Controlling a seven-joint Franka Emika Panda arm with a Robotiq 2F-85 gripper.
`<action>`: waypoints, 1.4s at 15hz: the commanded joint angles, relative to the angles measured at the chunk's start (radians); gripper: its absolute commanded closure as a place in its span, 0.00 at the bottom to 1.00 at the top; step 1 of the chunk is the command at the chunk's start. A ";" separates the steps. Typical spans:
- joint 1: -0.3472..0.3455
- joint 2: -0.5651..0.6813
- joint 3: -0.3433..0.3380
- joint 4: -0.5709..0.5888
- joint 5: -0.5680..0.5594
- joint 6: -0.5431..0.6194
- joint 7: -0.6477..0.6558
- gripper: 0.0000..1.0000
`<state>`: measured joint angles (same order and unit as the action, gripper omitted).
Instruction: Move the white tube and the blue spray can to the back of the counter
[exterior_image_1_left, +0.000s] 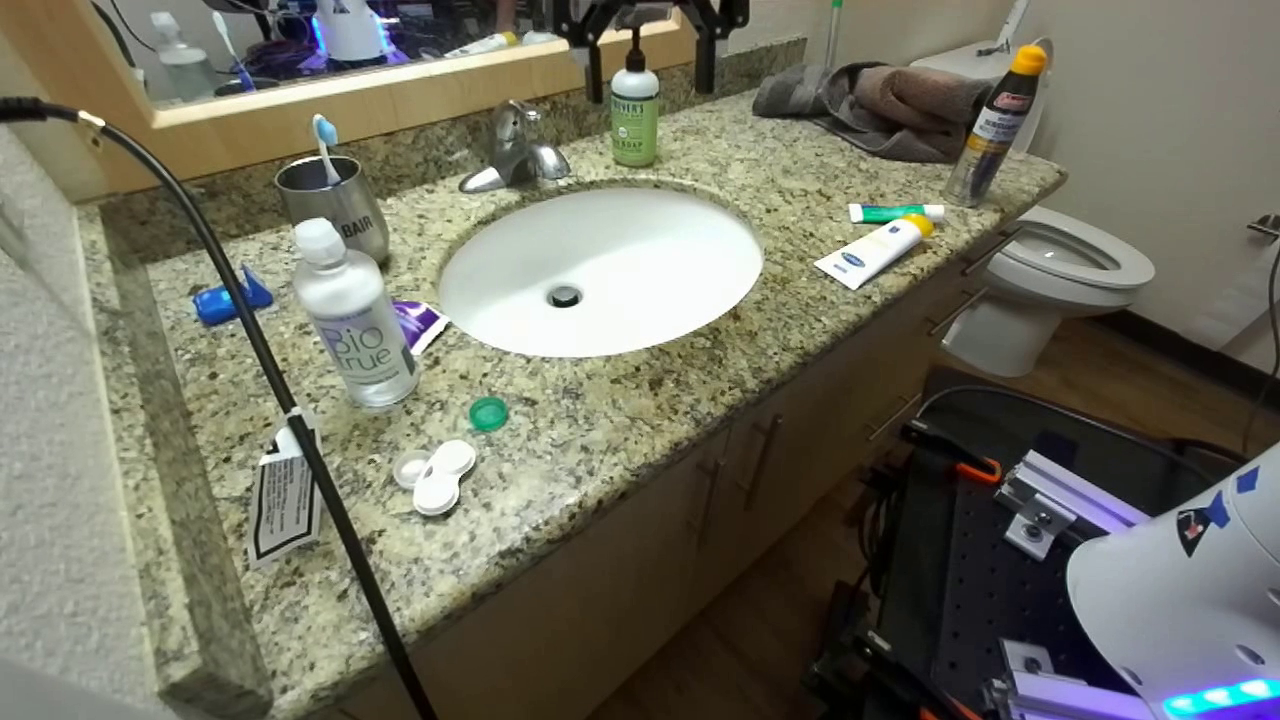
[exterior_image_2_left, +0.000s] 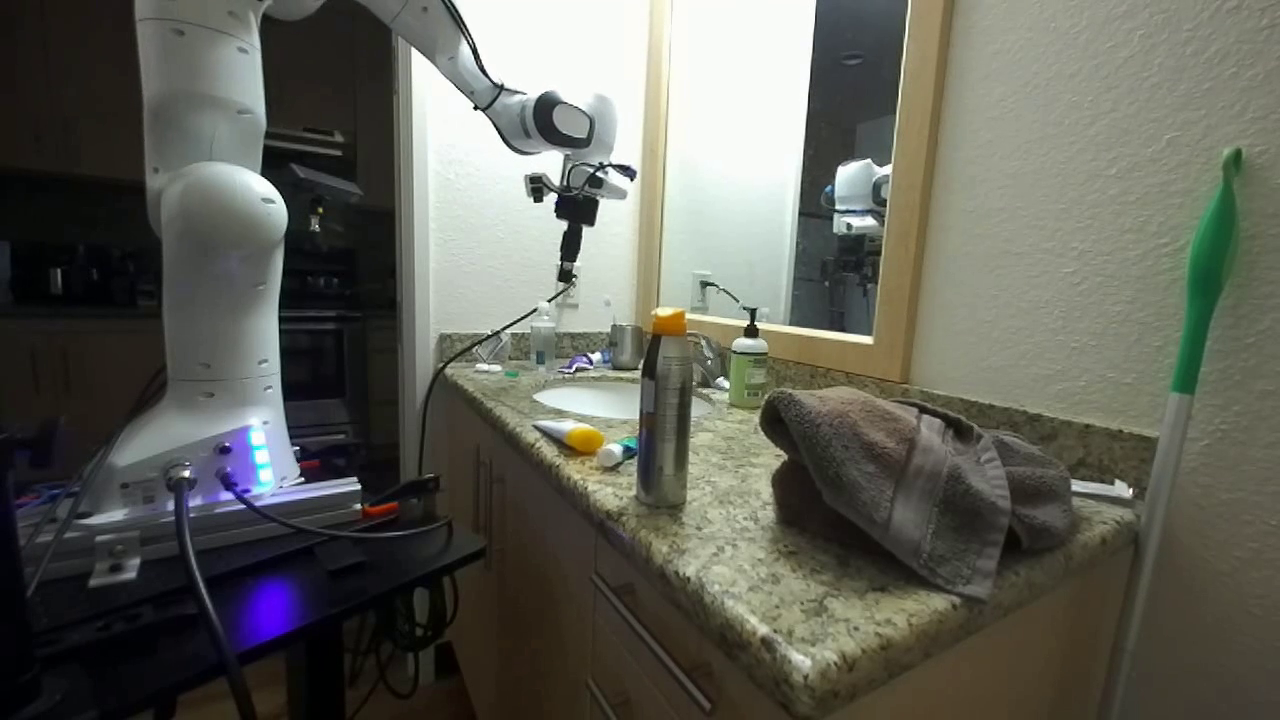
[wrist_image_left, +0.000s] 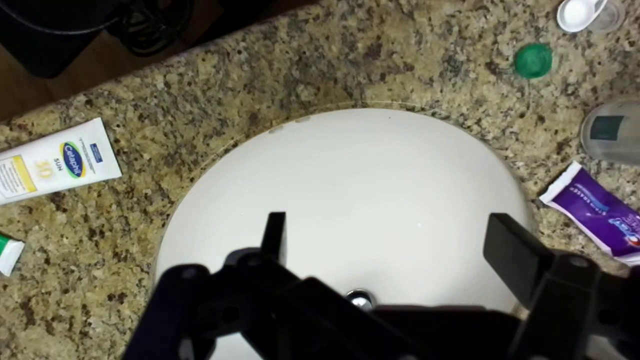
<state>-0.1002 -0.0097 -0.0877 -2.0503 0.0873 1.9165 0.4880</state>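
Observation:
The white tube (exterior_image_1_left: 870, 255) with a yellow cap lies flat on the granite counter (exterior_image_1_left: 610, 430), between the sink and the front edge. It also shows in an exterior view (exterior_image_2_left: 572, 435) and at the left of the wrist view (wrist_image_left: 60, 160). The blue spray can (exterior_image_1_left: 992, 130) with an orange-yellow cap stands upright near the front edge, beyond the tube; an exterior view (exterior_image_2_left: 665, 420) shows its silvery side. It is out of the wrist view. My gripper (wrist_image_left: 385, 220) is open and empty, high above the sink, apart from both things. Its fingers show in both exterior views (exterior_image_1_left: 650, 85) (exterior_image_2_left: 568, 272).
A green tube (exterior_image_1_left: 895, 213) lies beside the white tube. A crumpled towel (exterior_image_1_left: 880, 105) lies behind the can. A green soap bottle (exterior_image_1_left: 635, 115) and faucet (exterior_image_1_left: 515, 150) stand behind the sink (exterior_image_1_left: 600, 260). A clear bottle (exterior_image_1_left: 355, 320), metal cup (exterior_image_1_left: 340, 205) and purple tube (exterior_image_1_left: 415, 322) are across the sink.

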 joint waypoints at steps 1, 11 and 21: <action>0.003 0.004 -0.001 0.005 0.001 -0.002 0.009 0.00; -0.074 0.158 -0.112 0.184 0.068 0.240 0.262 0.00; -0.084 0.122 -0.164 0.152 -0.087 0.249 0.418 0.00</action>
<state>-0.1656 0.1208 -0.2197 -1.8945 0.0700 2.1541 0.8188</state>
